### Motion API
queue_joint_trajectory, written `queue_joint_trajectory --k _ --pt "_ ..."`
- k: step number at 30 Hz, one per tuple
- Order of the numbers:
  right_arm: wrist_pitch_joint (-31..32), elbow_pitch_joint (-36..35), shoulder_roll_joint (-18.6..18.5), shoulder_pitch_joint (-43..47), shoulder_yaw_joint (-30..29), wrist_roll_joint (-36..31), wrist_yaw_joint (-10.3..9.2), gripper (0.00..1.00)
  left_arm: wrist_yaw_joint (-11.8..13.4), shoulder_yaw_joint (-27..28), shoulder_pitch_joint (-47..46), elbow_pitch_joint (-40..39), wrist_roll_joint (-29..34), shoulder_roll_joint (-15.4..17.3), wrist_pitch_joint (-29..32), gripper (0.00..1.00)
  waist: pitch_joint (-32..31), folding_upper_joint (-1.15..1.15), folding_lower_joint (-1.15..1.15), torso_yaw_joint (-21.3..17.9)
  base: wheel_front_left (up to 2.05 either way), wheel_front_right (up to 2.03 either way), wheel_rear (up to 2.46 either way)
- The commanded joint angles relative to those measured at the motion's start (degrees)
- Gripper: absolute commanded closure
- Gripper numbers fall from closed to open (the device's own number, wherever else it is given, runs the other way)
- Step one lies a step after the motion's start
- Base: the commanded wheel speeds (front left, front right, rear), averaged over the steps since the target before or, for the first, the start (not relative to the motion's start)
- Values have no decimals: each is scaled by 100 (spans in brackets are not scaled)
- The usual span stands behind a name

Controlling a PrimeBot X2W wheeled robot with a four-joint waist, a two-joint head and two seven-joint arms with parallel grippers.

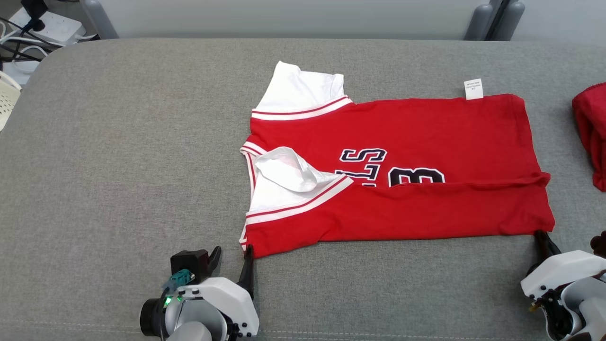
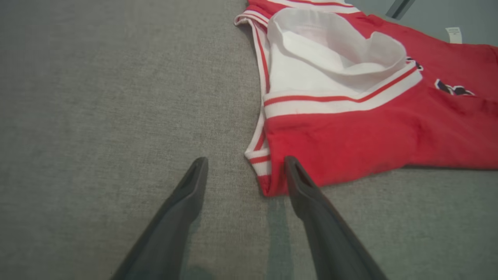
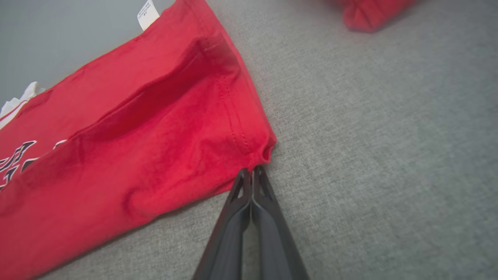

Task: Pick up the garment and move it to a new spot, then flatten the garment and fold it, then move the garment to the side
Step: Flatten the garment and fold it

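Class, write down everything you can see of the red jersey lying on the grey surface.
The red jersey looks like soft knit, with white sleeves trimmed in red-and-white stripes, dark outlined lettering and a white label. It lies flat on the grey cloth surface, its near long edge folded over. The open left gripper straddles its shoulder corner; the shut right gripper meets its hem corner.

Left end effector (image 1: pixel 233 253): two long dark tapered fingers (image 2: pixel 323 233), glossy white shell, black block and teal connector on top, green light, small dark screws. Right end effector (image 1: pixel 542 238): same dark fingers, white shell, exposed wiring beneath.
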Motion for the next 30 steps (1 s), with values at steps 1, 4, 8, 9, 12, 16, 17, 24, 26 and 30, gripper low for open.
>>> queue_joint_trajectory --k 1,4,8,9,12,16,17,24,26,30 --pt "-78 -36 -101 -27 200 79 -1 100 1 155 -306 34 -60 21 65 0 14 0 0 -28 0 0 0" --pt "-88 -23 -135 -51 317 166 -1 100 -72 126 -452 266 -91 -19 111 0 40 0 0 -85 0 0 0" --pt "-103 -4 -189 -112 451 269 -1 100 -204 75 -655 558 -133 -87 127 0 75 0 0 -154 0 0 0" --pt "-108 3 -205 -130 481 291 -1 100 -232 57 -697 628 -141 -102 141 0 83 0 0 -168 0 0 0" --pt "-120 17 -232 -165 540 332 -1 100 -304 20 -766 747 -163 -131 158 29 99 0 0 -191 0 0 0" --pt "-148 44 -267 -210 647 422 -1 100 -441 -58 -838 908 -168 -163 101 100 101 0 0 -211 0 0 0" --pt "-158 42 -274 -211 674 448 -1 100 -470 -72 -848 925 -159 -164 62 100 97 0 0 -208 0 0 0" --pt "-180 -99 -353 -28 876 721 -1 100 -589 -176 -814 769 -78 -31 -43 100 40 0 0 -146 0 0 0" --pt "-186 -176 -396 85 920 804 -1 100 -583 -208 -783 641 -40 45 -41 100 18 0 0 -122 0 0 0" --pt "-210 -386 -500 351 1003 939 -1 100 -503 -236 -668 307 -10 191 40 100 -16 0 0 -107 0 0 0"
